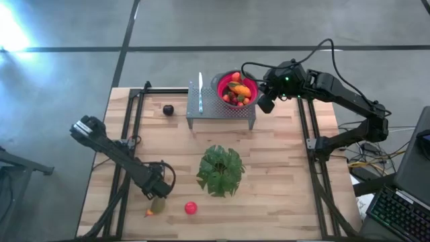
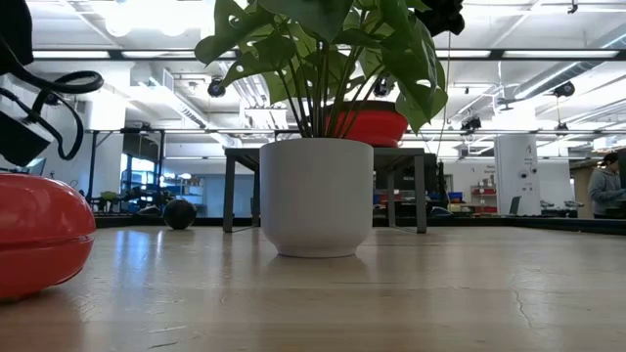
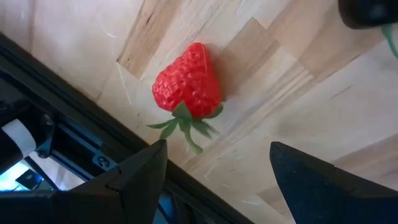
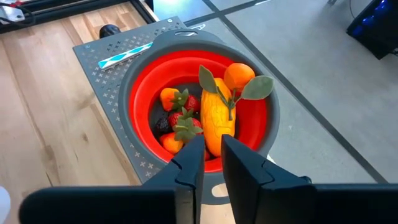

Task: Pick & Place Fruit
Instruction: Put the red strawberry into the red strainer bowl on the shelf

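Left gripper (image 1: 156, 195) sits low over the table's near-left corner, fingers (image 3: 134, 177) spread wide with nothing between them. Straight ahead of it in the left wrist view lies a strawberry (image 3: 188, 82) on bare wood, just beyond the fingertips and roughly centred on the gap. Its long axis runs from the green stem, which points toward the gripper, to the tip pointing away, slightly skewed to the finger line. In the high view the fruit touching that gripper looks olive-green with an orange bit (image 1: 157, 206); which of the near-edge pieces is the strawberry I can't settle, possibly the red one (image 1: 191, 208) just beside it toward the plant (image 1: 220, 171).

Left arm is clearly the nearer one for these near-edge pieces. My guess: next move is a short advance and descent to close across the berry's width.

Right gripper (image 1: 266, 102) hovers at the far-right side, just beside the red bowl (image 1: 221, 82) on the perforated metal stand (image 1: 208, 104). Its fingers (image 4: 189, 165) stand narrow, a slim gap, holding nothing. Bowl already holds several fruit (image 4: 216, 115): an orange, a yellow-orange oblong with leaves, strawberries, a dark berry.

One dark round fruit (image 1: 168, 109) lies on the table left of the stand, near the far edge, on the left arm's side.

Blue-and-white strip (image 4: 126, 55) rests on the stand; no writing readable on it. No brands or labels legible anywhere.
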